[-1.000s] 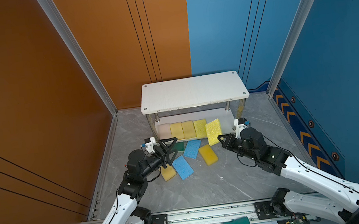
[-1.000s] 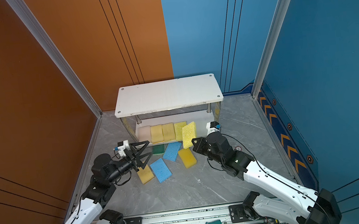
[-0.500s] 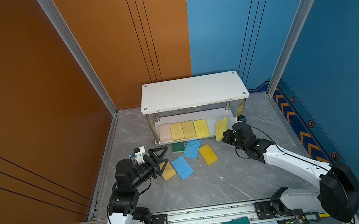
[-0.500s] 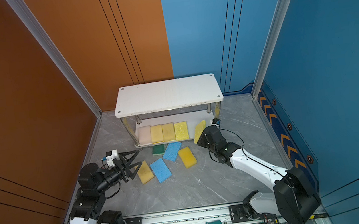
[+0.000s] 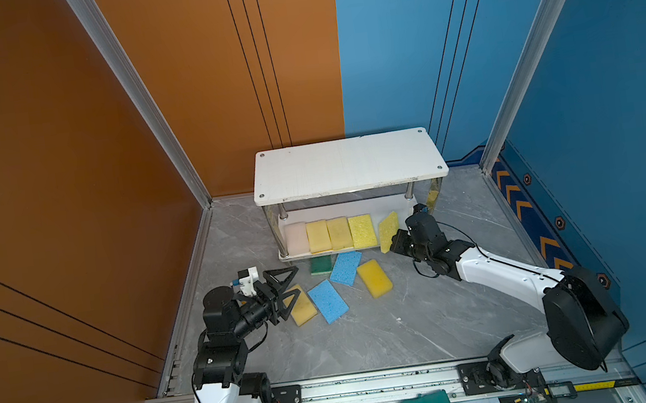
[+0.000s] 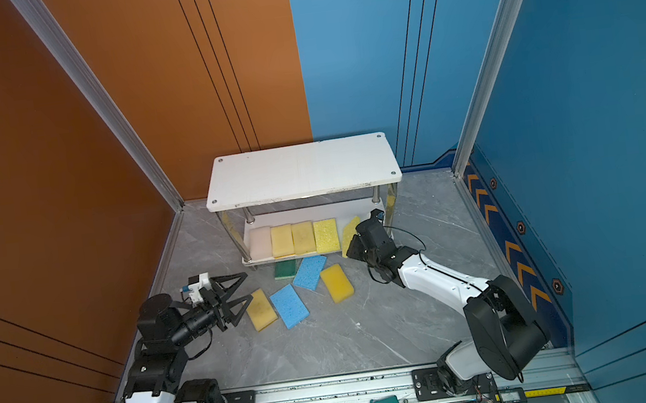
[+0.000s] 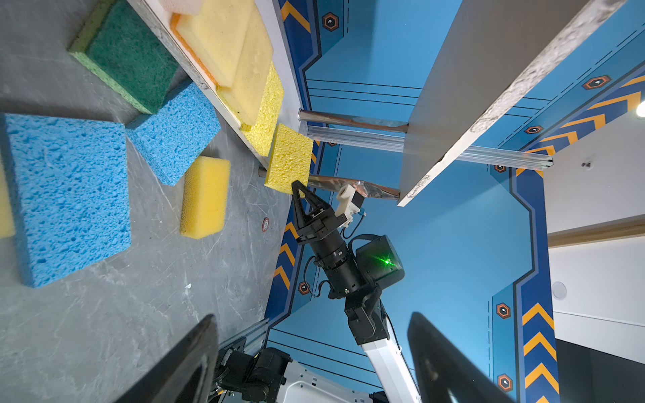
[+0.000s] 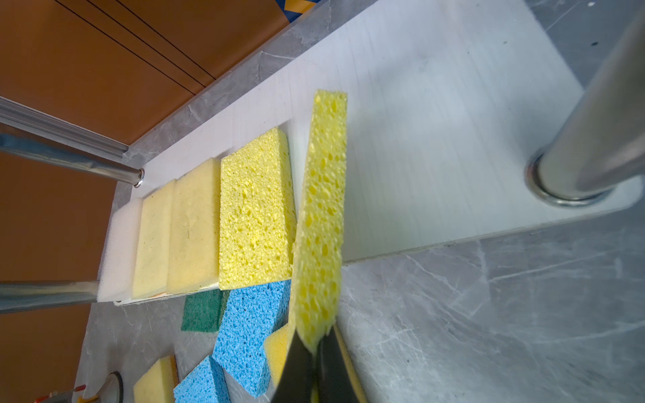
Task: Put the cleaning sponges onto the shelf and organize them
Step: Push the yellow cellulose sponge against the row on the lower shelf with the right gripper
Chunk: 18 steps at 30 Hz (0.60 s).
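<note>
Orange and blue walls (image 5: 214,77) box in a grey marbled tabletop (image 5: 371,339), with the white two-tier shelf (image 5: 348,166) standing at the back. Four sponges (image 5: 339,232) lie flat in a row on the left and middle of the shelf's lower board (image 8: 436,122). Five more lie scattered on the tabletop just in front of the shelf. The right end effector (image 8: 316,349) is clamped on the near end of a tenth, a bright yellow sponge (image 5: 388,226), held on edge and tilted over the right part of that board. The left end effector (image 5: 297,282), jaws spread and empty, hovers off the shelf's front left corner.

Trouble would most likely come at the release. Let go on edge, the sponge could topple onto the row or tip off the shelf's front lip instead of lying flat. Pinched at one end only, the soft slab could also bend or slip. A chrome post (image 8: 593,139) at the shelf's right front corner and the low top board (image 5: 391,156) leave the wrist little room, and a knock could shift the shelf.

The held sponge is riddled with open holes, like the bright yellow one (image 5: 362,231) at the row's right end. Leftward along the shelf sit two paler, finer-grained yellow sponges (image 5: 318,235) and a pale pink-beige one (image 5: 296,238). In front of the shelf lie a dark green sponge (image 5: 320,264), two porous light blue ones (image 5: 346,268) and two yellow ones (image 5: 374,277).
</note>
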Available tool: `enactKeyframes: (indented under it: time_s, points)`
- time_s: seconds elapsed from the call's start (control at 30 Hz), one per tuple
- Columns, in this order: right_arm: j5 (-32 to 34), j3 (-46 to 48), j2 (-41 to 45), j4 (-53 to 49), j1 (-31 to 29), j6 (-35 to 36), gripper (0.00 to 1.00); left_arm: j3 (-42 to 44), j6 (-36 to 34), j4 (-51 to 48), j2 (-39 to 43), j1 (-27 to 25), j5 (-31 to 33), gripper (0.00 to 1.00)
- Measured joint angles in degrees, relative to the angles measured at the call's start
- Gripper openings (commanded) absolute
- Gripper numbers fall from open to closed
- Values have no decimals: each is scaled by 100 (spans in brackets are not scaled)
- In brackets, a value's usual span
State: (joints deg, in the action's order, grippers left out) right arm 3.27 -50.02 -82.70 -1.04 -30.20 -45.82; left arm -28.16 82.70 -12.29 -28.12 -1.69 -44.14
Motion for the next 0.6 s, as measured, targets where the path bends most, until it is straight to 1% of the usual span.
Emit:
enactKeyframes:
  time_s: [0.13,0.23,0.3,0.6]
  points:
    - [114,-103,-114,-46,0,2,1,0,0,0,0,131,-120,85]
    - [170,-162,-240,-52,20,20,4,0,0,0,0,210,-201,85]
    - [197,-197,-345,-87,33,22,5,0,0,-2,0,264,-260,90]
    - [304,-321,-616,-114,66,22,7,0,2,-2,11,507,-487,91]
